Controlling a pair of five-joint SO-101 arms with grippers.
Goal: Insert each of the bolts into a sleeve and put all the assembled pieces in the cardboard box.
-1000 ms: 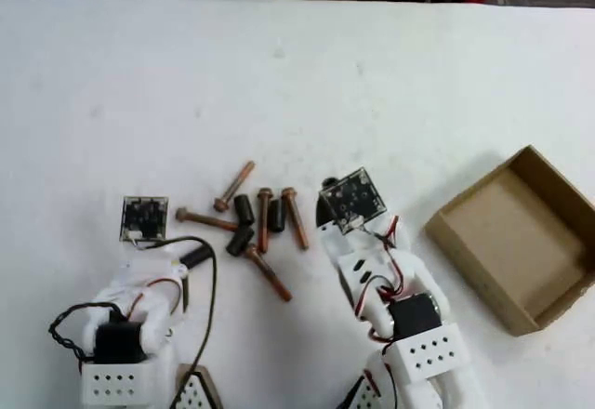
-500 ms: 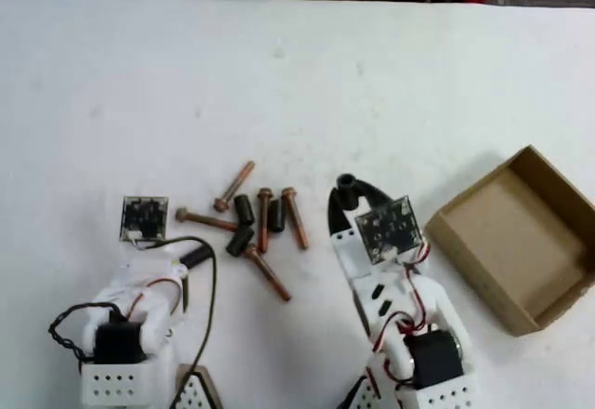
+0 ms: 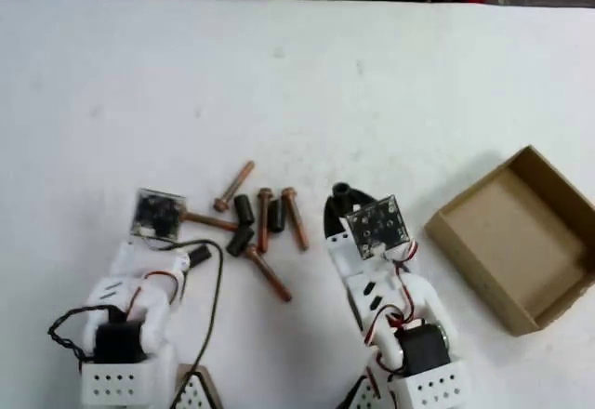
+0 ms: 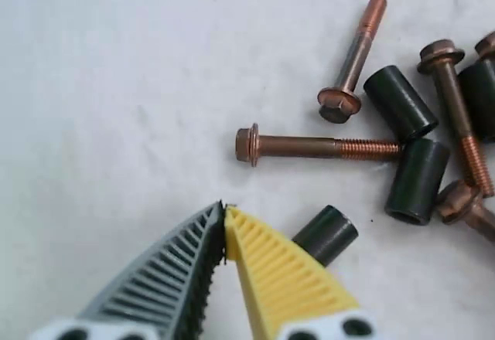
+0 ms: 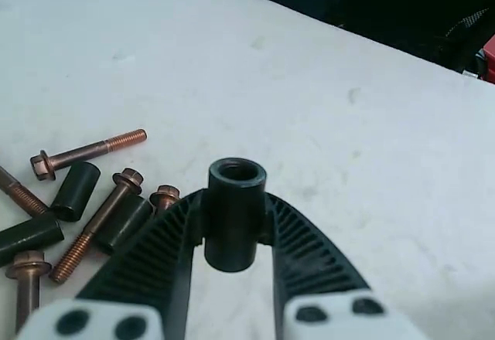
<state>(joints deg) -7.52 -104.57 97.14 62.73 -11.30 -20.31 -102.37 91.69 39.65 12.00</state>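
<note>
1. The right jaws are clamped on one black held sleeve [image 5: 236,224], which stands upright between them with its open bore facing up. In the high view it sits between the loose pile and the cardboard box [image 3: 521,242].
2. The left jaws are closed tip to tip and grip nothing. The grey finger [image 4: 155,278] and the yellow finger [image 4: 286,278] meet near the head of the crosswise bolt [image 4: 317,146].
3. We count five copper bolts, all lying flat on the white desk [image 3: 279,84]:
   - the crosswise bolt;
   - a far slanting bolt [image 3: 234,186] at the far edge of the pile;
   - a left upright-lying bolt [image 3: 264,218] and a right upright-lying bolt [image 3: 295,217], side by side with their heads at the far end;
   - a near slanting bolt [image 3: 268,271] on the side nearest the arms.
4. We count five black sleeves:
   - the held sleeve;
   - a stray sleeve [image 4: 325,234] lying just beside the yellow finger and partly hidden behind it;
   - a first pile sleeve [image 3: 244,209], a second pile sleeve [image 3: 276,214] and a third pile sleeve [image 3: 241,239], lying among the bolts.
5. Every bolt lies outside the sleeves, so the inserting is not yet done for any pair.
6. We count one container, the cardboard box. It stands open on the desk well to the right of the pile, and its brown floor shows from wall to wall. All the bolts and the four loose sleeves lie on the desk outside it.
</note>
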